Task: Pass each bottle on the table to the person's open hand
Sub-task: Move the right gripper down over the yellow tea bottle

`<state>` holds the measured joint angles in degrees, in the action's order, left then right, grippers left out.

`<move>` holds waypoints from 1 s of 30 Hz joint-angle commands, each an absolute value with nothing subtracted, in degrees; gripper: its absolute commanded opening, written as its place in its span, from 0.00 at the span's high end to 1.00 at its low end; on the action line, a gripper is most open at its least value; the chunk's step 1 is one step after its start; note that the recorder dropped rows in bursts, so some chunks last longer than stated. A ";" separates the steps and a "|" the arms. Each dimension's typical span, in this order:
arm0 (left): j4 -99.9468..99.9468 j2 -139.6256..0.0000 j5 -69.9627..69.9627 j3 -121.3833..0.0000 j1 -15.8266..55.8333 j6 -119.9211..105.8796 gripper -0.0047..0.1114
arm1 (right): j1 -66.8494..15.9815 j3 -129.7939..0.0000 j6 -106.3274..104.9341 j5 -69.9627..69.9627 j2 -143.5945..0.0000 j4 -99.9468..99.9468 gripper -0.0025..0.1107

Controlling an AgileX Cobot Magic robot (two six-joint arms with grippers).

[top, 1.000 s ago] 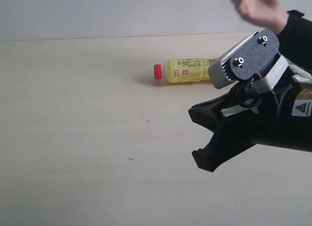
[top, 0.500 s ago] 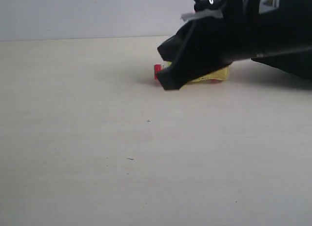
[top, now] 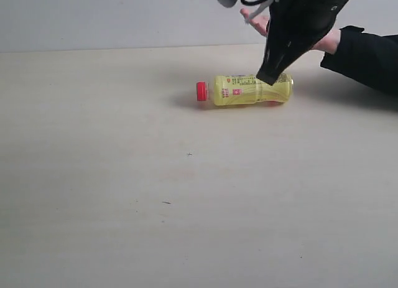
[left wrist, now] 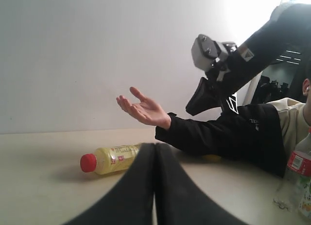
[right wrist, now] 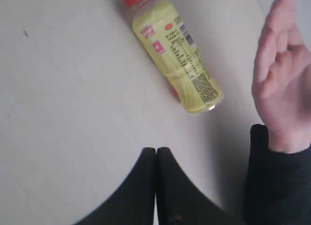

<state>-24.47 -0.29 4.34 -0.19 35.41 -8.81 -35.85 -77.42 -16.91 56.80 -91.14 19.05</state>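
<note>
The yellow bottle point(top: 245, 90) lies on its side toward the far part of the pale desk point(top: 112, 188), with its red cap pointing to the left of the exterior view, and nothing grips it. In that view the right pincer point(top: 269, 75) drops in from the top edge, black and steeply tilted. Its tip hangs in front of the bottle's base end, and from there I cannot tell whether they touch. The right wrist view settles it: the two fingers are pressed flat together, clenched on nothing, with bare desk between tip and bottle. It also shows the person's hand point(right wrist: 282, 84) open, palm showing and fingers loosely curled, just beside the bottle's base, with a black sleeve point(right wrist: 277, 186) running back from the wrist. Only the left wrist view gives the height. There the hand is raised clear of the desk, palm up, with the forearm stretched out behind the bottle and the right arm, with its grey camera block, angled down above that forearm. The same view shows the left pincer point(left wrist: 155, 146) well above the desk and aimed toward the bottle, its fingers meeting in one seam, clenched and empty. Close to the person's body a clear bottle point(left wrist: 296, 179) with a red label stands upright.
</note>
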 commanded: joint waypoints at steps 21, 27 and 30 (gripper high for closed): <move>-24.22 0.00 4.50 0.00 35.41 -8.62 0.96 | -23.30 -92.12 -61.05 58.92 -111.61 0.35 0.98; -24.22 0.00 4.50 0.00 35.41 -8.62 0.96 | -22.94 -97.14 -63.95 57.86 -117.84 0.47 0.98; -24.22 0.00 4.50 0.00 35.41 -8.62 0.96 | -23.04 -98.40 -63.95 56.08 -119.20 0.47 0.98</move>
